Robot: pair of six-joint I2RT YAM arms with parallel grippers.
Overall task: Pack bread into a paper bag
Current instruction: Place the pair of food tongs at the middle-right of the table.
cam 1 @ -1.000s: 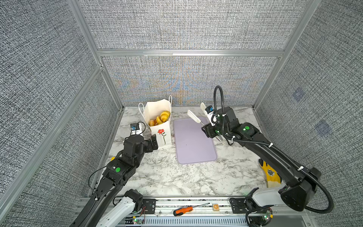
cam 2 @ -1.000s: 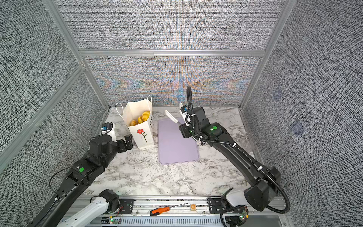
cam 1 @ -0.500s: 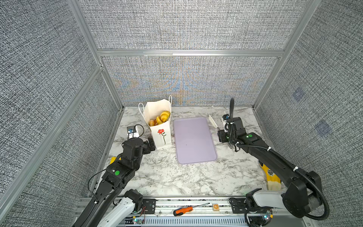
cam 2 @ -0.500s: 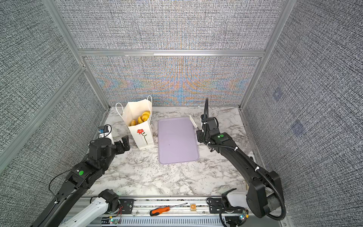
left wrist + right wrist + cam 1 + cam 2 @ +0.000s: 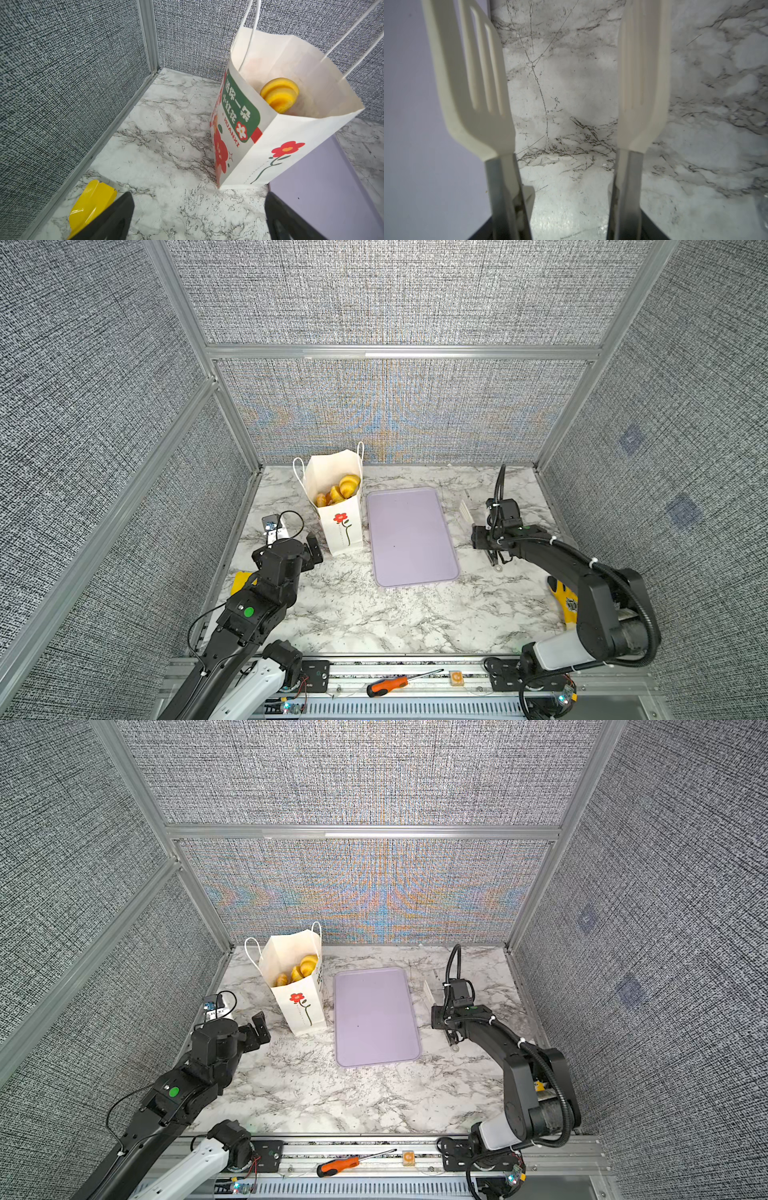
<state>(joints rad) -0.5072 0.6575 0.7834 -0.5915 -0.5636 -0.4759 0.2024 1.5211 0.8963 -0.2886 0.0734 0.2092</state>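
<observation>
the paper bag (image 5: 343,526) stands upright on the marble bench (image 5: 374,614), near the back left corner and just beside the long edge of the lilac tray (image 5: 411,539). its mouth gapes open with the cord handles up, which leaves a clear drop from above. the bread (image 5: 347,485) sits inside: in both top views several golden pastries are heaped against the bag's inner wall, and the left wrist view shows one ridged roll (image 5: 279,94) just below the rim. how many lie underneath cannot be told. the tray is bare and no pastry shows on the bench, so the packing looks finished or very nearly so.

the left gripper (image 5: 197,216) hovers well above the bench beside the bag with its jaws wide apart, touching nothing. it is close enough to steady the paper wall, which is probably why it is there, since a light tall bag tips easily.

the right gripper (image 5: 484,537) is on the far side of the tray, down near the bench and clamped on a pair of tongs (image 5: 475,83). the two white slotted blades stand apart with nothing between them, pointing along the marble by the tray's edge. holding the tool low and clear of the bag suggests it is being parked, not readied for another pick. if so, the main risk is the tongs knocking the tray's rim as they are set down.
</observation>
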